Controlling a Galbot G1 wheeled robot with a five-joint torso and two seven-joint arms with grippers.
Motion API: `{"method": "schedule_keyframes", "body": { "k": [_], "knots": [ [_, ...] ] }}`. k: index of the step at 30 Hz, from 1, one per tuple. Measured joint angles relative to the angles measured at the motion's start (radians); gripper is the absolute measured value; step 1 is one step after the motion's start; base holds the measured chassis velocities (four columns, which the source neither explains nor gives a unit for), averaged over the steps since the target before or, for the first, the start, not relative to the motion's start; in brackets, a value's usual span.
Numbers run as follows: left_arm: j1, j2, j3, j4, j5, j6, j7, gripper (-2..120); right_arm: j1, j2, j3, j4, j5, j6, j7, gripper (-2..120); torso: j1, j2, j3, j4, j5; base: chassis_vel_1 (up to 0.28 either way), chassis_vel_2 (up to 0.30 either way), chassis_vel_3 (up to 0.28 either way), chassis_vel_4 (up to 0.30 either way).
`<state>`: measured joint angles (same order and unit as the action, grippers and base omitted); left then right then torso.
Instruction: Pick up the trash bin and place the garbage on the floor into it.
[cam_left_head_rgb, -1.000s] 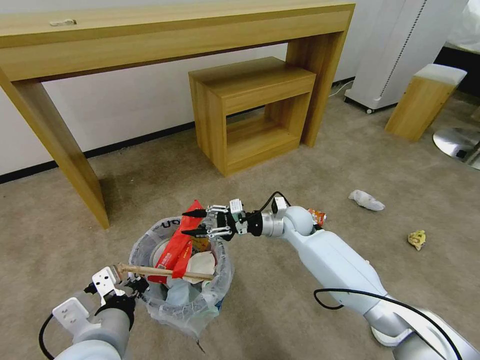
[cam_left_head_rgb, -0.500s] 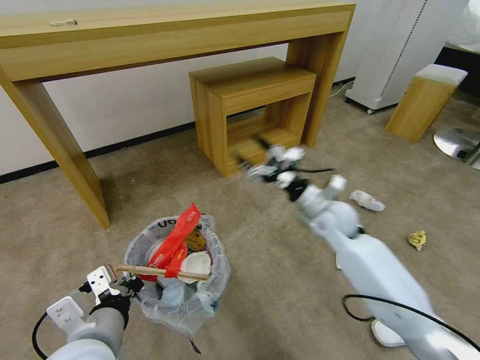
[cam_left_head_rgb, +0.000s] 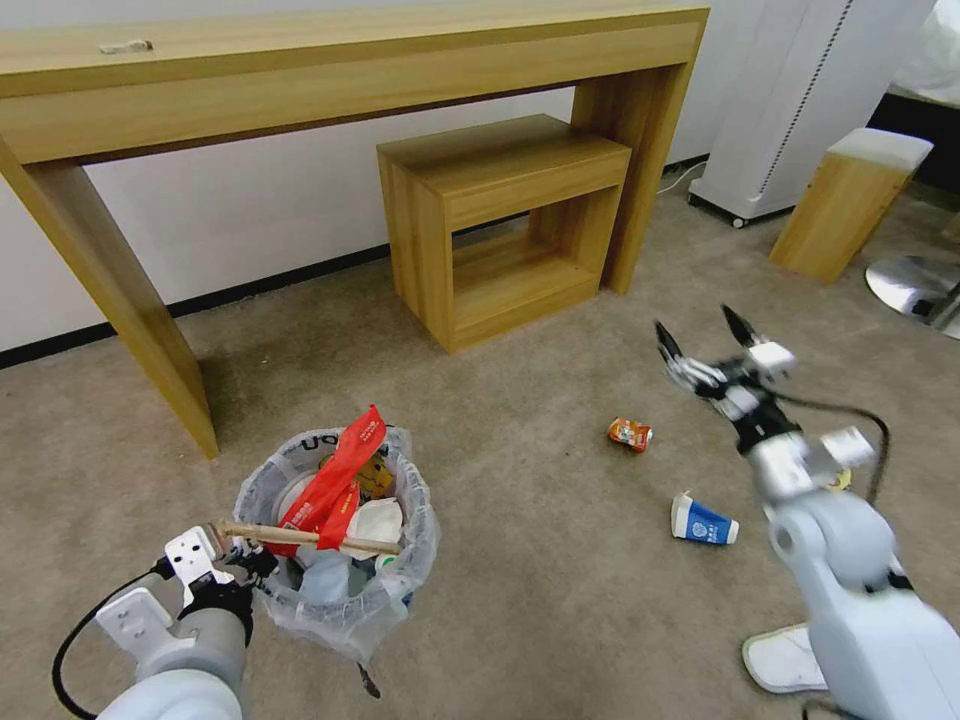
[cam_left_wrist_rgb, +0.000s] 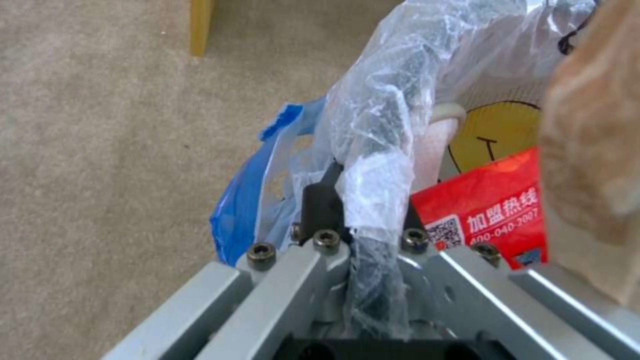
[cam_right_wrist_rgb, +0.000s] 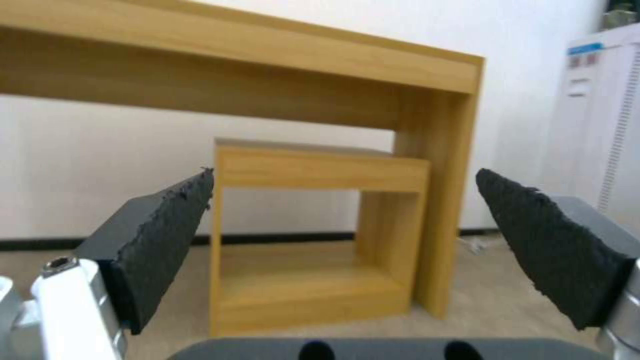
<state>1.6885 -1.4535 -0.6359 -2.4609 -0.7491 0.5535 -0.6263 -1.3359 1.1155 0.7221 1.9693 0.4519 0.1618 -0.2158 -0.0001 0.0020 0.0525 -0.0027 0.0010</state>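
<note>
Right arm (cam_left_head_rgb: 705, 340) now away from full trash bin (cam_left_head_rgb: 335, 600)

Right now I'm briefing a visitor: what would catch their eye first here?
The overstuffed trash bin on the beige carpet, a red wrapper and wooden stick poking out, its rim clamped by the left gripper. To its right, the right gripper hangs open above an orange can and blue-white cup.

bins: 1 (cam_left_head_rgb: 335, 560) | loose cups: 1 (cam_left_head_rgb: 703, 522) | cans: 1 (cam_left_head_rgb: 630, 434) | slippers: 1 (cam_left_head_rgb: 783, 660)
</note>
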Motion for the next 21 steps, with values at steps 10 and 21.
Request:
{"method": "schedule_keyframes", "body": {
  "k": [10, 21],
  "knots": [
    [-0.007, 0.001, 0.011, 0.024, -0.001, -0.027, 0.028, 1, -0.095, 0.042, 0.079, 0.101, -0.052, 0.037, 0.023, 100, 0.0, 0.0, 0.0, 0.0004, -0.0004, 0.0, 0.0, 0.0, 0.0],
    [0.003, 0.001, 0.013, 0.027, -0.001, -0.037, 0.044, 1, -0.092, 0.062, 0.053, 0.093, -0.049, 0.063, 0.07, 100, 0.0, 0.0, 0.0, 0.0005, -0.0002, 0.0, 0.0, 0.0, 0.0]
  ]
}}
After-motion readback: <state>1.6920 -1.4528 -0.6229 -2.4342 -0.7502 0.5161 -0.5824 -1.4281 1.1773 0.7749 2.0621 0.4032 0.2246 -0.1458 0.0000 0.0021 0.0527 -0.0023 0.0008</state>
